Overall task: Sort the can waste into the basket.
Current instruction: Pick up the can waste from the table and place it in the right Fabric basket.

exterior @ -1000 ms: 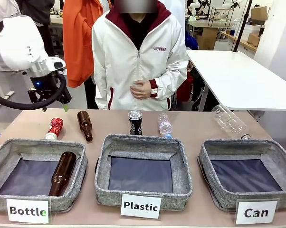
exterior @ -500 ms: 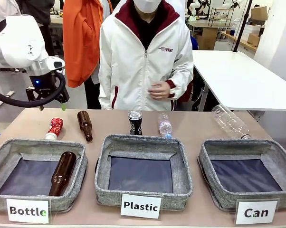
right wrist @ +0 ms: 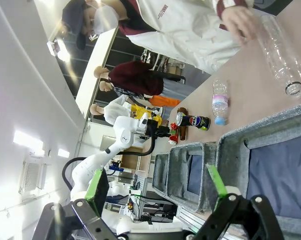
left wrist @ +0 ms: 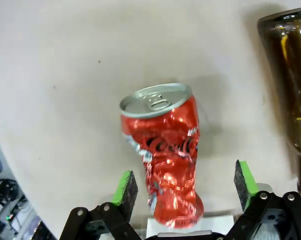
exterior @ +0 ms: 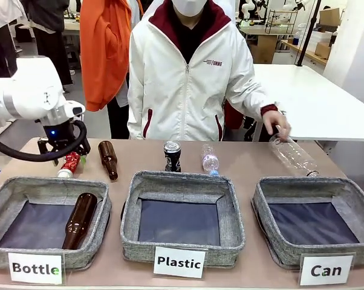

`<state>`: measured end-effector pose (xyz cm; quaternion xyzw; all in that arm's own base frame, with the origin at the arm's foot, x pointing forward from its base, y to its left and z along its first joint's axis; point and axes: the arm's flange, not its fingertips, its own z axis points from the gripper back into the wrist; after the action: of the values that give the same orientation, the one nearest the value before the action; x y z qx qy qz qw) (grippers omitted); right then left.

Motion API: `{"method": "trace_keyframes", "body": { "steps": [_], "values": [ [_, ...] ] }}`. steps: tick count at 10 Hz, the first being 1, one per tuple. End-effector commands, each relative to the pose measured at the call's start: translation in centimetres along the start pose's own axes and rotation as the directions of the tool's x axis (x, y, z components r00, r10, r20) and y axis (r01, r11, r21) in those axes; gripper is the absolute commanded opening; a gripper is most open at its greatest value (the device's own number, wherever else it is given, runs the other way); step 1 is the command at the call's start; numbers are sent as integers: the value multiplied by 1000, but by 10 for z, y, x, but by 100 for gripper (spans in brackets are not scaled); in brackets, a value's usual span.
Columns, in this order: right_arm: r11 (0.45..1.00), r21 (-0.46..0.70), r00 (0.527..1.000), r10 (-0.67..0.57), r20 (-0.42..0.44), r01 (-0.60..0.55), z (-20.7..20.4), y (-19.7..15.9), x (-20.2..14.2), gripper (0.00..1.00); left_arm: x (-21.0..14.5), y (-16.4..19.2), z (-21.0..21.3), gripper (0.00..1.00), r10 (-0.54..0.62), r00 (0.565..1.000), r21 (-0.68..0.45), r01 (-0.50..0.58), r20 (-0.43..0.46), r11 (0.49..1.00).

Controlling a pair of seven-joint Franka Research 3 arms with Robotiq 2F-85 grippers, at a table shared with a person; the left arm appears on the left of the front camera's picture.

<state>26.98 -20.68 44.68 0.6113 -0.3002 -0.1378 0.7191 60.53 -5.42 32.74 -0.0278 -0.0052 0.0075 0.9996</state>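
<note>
The front camera sits at the six o'clock edge of the tan table (exterior: 248, 158), facing twelve o'clock, mid-range. The left wrist camera looks down, very close, on the crushed red metal can (left wrist: 165, 150) at ten o'clock. The right wrist camera, rolled sideways, looks from about four o'clock across the table. All three share that can.

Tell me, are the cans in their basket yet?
Nothing done: the Can basket holds no cans. In hand: the open left gripper straddles the red can, not gripping yet. Left: binning that can, plus the black can.
</note>
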Motion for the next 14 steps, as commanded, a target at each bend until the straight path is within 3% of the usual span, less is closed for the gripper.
{"method": "trace_keyframes", "body": {
  "steps": [1,4,5,6,7,8,11,12,14],
  "values": [
    [999,25,1000,25,18,-26,-1,1,2,100,5,-3,-5,100,25,1000,-19,-25,2,1000],
    [999,25,1000,25,18,-26,-1,1,2,100,8,5,-11,100,51,999,-29,-51,8,998],
    [999,25,1000,25,18,-26,-1,1,2,100,9,5,-11,77,71,997,-29,-71,18,997],
    [999,25,1000,25,18,-26,-1,1,2,100,11,5,-11,40,84,996,-27,-84,20,996],
    [999,25,1000,25,18,-26,-1,1,2,100,12,5,-10,17,85,996,-21,-84,21,996],
    [999,25,1000,25,18,-26,-1,1,2,100,12,7,-10,0,86,996,-17,-85,24,996],
    [999,25,1000,25,18,-26,-1,1,2,100,12,8,-8,3,91,995,-18,-90,32,996],
    [999,25,1000,25,18,-26,-1,1,2,100,10,10,-5,0,94,995,-13,-94,45,996],
    [999,25,1000,25,18,-26,-1,1,2,100,0,17,21,0,104,988,-23,-102,116,994]
  ]
}}
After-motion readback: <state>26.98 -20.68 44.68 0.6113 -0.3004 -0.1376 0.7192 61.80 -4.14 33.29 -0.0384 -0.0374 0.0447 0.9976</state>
